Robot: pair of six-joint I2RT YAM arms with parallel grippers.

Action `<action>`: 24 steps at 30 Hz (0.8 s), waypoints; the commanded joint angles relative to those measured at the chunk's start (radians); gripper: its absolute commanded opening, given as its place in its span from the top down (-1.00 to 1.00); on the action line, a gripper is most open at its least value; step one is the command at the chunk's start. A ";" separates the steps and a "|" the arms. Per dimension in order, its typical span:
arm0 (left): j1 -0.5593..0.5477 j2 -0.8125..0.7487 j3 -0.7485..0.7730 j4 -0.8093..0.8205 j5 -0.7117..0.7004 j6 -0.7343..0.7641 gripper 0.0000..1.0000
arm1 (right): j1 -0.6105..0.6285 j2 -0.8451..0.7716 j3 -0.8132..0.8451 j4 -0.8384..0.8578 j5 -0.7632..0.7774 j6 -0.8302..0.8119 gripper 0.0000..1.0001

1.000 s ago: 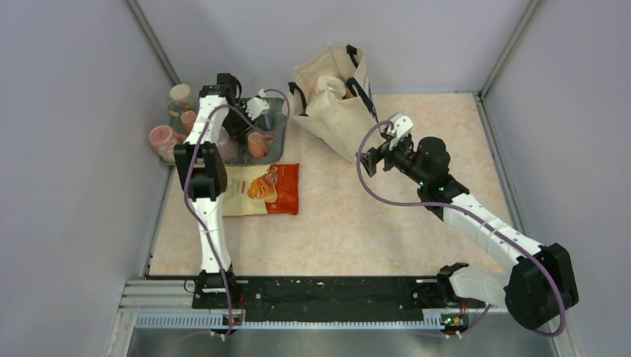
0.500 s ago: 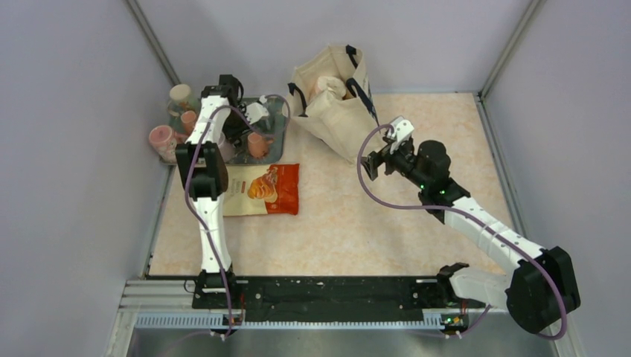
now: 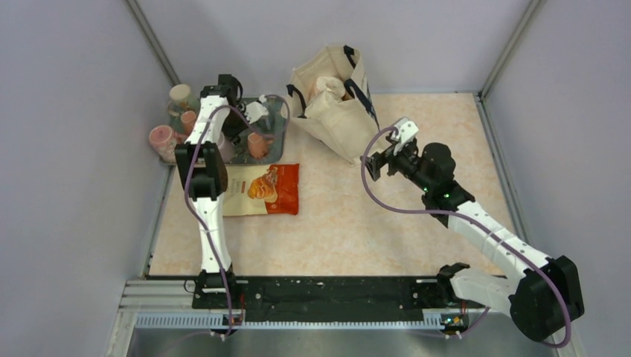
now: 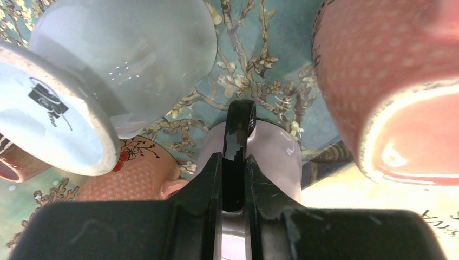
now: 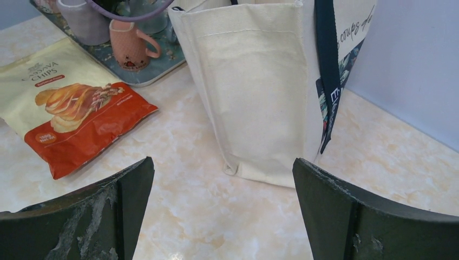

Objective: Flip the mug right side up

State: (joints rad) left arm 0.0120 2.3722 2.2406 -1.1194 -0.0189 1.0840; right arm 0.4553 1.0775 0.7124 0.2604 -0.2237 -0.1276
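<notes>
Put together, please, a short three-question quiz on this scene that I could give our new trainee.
1. True or false: the right fingers are clamped on the tote bag.
2. Fill in: the chips bag lies flat on the table, next to the flower-patterned ___.
3. What are the left fingers shut on? A the chips bag; B the dark handle of the pale lilac mug; C the tote bag's strap.
Key: 1 false, they stand wide apart with nothing between them; 2 tray; 3 B.
</notes>
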 commanded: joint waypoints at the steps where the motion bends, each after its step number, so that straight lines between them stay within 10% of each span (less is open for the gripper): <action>1: 0.010 -0.113 -0.006 0.075 0.100 -0.112 1.00 | 0.002 -0.042 0.009 0.023 -0.001 0.026 -0.98; 24: 0.129 -0.423 -0.463 0.536 0.201 -0.619 1.00 | 0.027 0.066 0.035 0.153 -0.112 0.261 -0.98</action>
State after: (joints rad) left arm 0.1436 2.0621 1.8141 -0.7105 0.2016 0.5758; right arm 0.4568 1.1065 0.7132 0.3199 -0.2905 0.0502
